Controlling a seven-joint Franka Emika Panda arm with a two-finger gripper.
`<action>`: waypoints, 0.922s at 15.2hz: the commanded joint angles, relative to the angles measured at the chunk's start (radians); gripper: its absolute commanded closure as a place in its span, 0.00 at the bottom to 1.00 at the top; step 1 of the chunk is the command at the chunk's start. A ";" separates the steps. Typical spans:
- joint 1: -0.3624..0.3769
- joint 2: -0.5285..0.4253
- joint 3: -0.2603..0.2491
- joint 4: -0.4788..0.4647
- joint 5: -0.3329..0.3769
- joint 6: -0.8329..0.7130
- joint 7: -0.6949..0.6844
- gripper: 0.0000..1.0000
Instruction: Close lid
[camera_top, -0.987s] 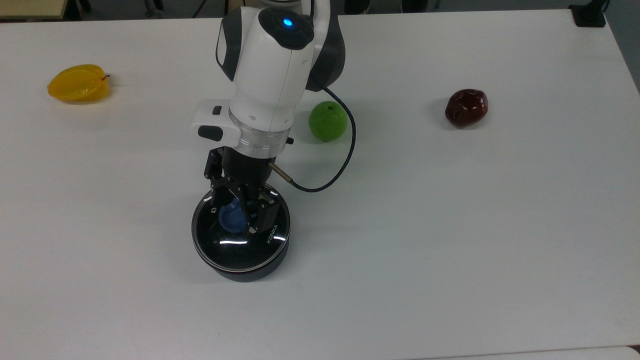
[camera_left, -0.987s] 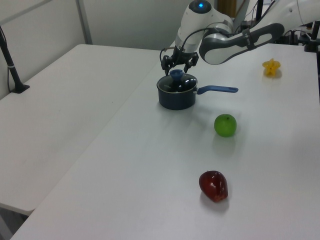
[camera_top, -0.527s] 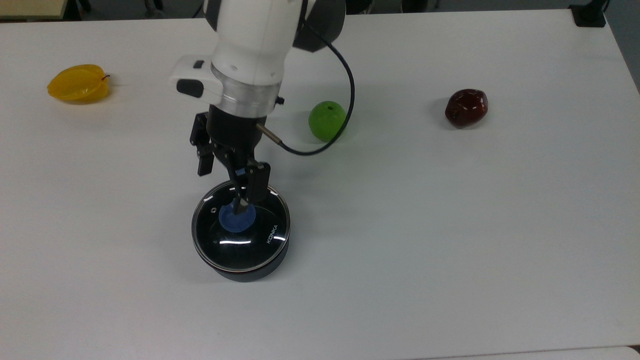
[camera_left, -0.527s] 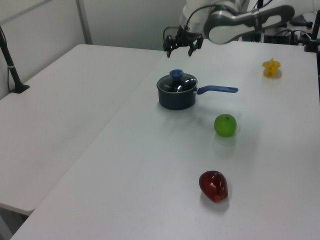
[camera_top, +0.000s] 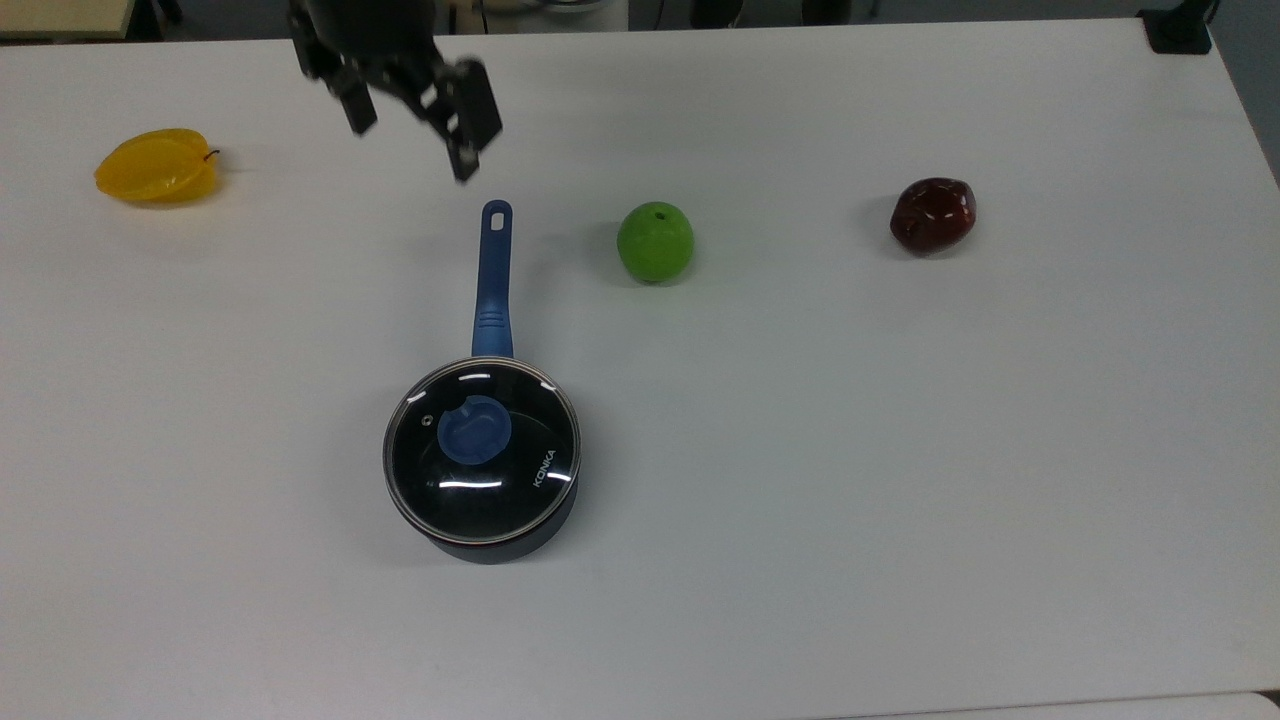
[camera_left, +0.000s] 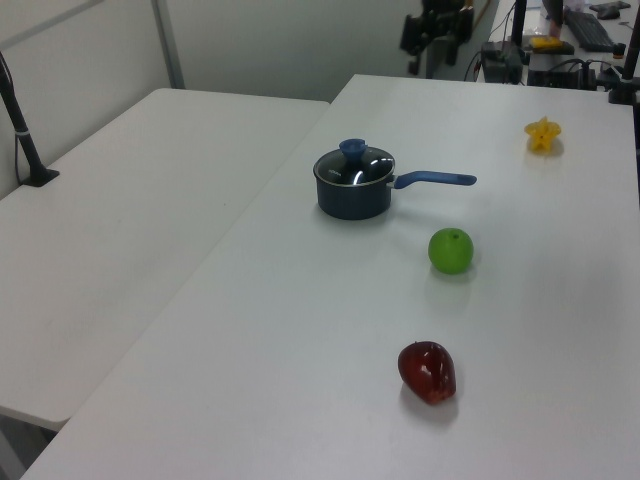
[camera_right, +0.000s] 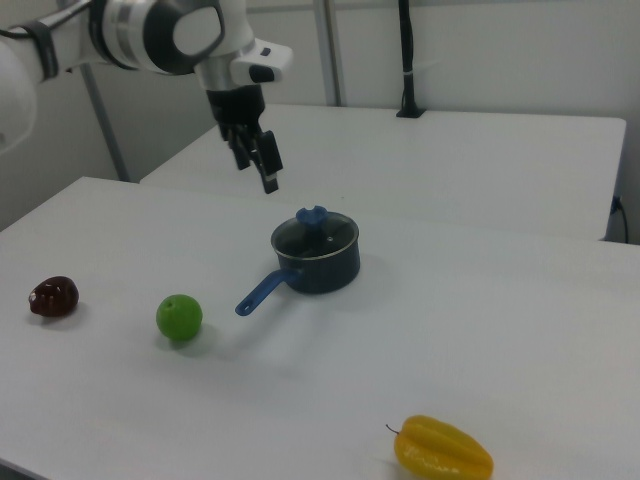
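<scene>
Pincer: gripper (camera_top: 410, 125) hangs high above the table, fingers spread, nothing held.
Lid: lid (camera_top: 482, 450) sits level on the pan (camera_left: 352, 198), well below the gripper, knob (camera_right: 312, 217) up.
Progress: closing looks done; rim seated all round.
Left: nothing obvious, perhaps just clearing the arm.
</scene>
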 joint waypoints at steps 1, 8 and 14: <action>-0.012 -0.173 -0.006 -0.187 0.058 -0.072 -0.212 0.00; -0.015 -0.241 -0.006 -0.244 0.042 -0.106 -0.306 0.00; -0.016 -0.247 -0.006 -0.238 0.032 -0.114 -0.338 0.00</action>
